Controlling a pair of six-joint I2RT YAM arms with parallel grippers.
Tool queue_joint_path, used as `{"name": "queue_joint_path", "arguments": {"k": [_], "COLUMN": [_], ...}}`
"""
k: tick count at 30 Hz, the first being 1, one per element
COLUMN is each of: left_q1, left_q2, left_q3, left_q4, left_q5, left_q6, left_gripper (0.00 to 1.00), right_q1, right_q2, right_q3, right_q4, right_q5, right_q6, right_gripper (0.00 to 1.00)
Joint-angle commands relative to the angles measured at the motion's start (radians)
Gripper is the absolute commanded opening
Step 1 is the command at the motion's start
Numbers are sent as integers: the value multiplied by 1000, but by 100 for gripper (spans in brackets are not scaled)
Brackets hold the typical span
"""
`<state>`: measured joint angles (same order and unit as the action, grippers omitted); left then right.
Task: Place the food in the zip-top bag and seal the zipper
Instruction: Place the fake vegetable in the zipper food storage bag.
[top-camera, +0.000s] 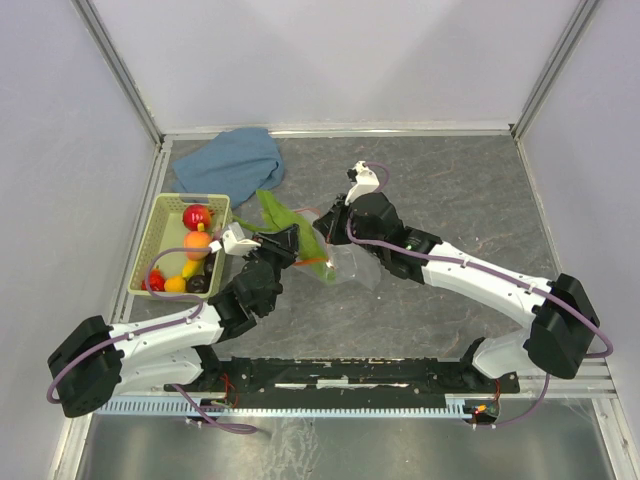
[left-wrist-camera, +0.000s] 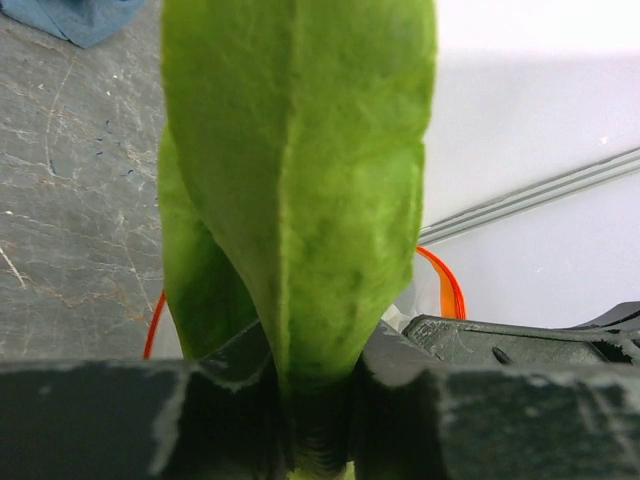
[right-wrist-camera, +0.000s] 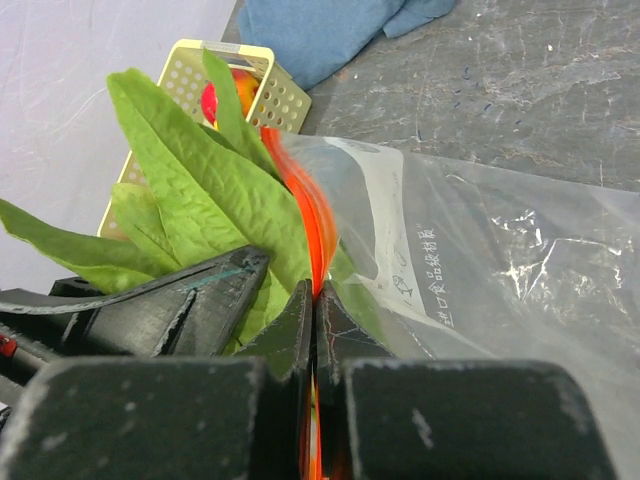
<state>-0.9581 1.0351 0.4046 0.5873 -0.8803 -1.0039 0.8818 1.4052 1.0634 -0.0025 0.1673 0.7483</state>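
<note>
Top external: grey marbled table, pale walls, metal frame posts at the corners. Blue cloth sits at the far edge, basket on the left w/ food in it. The zip-top bag is held up off the table betw. your arms. Your left gripper is closed round the stem of the green leaf. Your right gripper is pinched tight on the zipper. The leaf fills most of the left wrist view. Can't tell if it's inside the bag; the bag's clear edges are hard to trace from above.

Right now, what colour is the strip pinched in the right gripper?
Red-orange. The zipper, held by the right gripper, shows best in the right wrist view.
</note>
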Motion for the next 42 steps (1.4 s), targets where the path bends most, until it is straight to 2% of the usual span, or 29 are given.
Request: {"name": "queue_joint_path", "arguments": {"k": [1,4,8,15,24,28,35,38,42], "left_q1": [-9,-8,-7,-7,14,55,204,210,210], "left_q2": [-27,-61,-79,-85,-155,-171,-132,-126,-104], "left_q3": [54,92,141,222,282,289,192,148,120], "left_q4": [-82,-192,-263,-456,-730,-811,-770,-692,-628], "left_q5": [-16,-25,6,97,119,210,526,588,601], "left_q6": [3,-3,62,92,80,74,-27,-64,-112], "left_gripper": [50,61,68,76,83,84,79,77,74], "right_q1": [-24,-29,-38,-64,-99,-111,-124,-126,-128], "right_q2": [-35,-36,-46,-62,-73,-76,-72,-70,-70], "right_q3": [-12,-15,-24,-35,-45,-53,-52,-52,-55], "right_q4": [94,91,86,84,80,92,106,108,108], "right_q5": [-42,-59,-73,-77,-92,-103,-125,-131,-137], "right_q6": [18,15,8,13,29,39,54,56,59], "right_gripper": [2,2,2,2,2,2,2,2,2]}}
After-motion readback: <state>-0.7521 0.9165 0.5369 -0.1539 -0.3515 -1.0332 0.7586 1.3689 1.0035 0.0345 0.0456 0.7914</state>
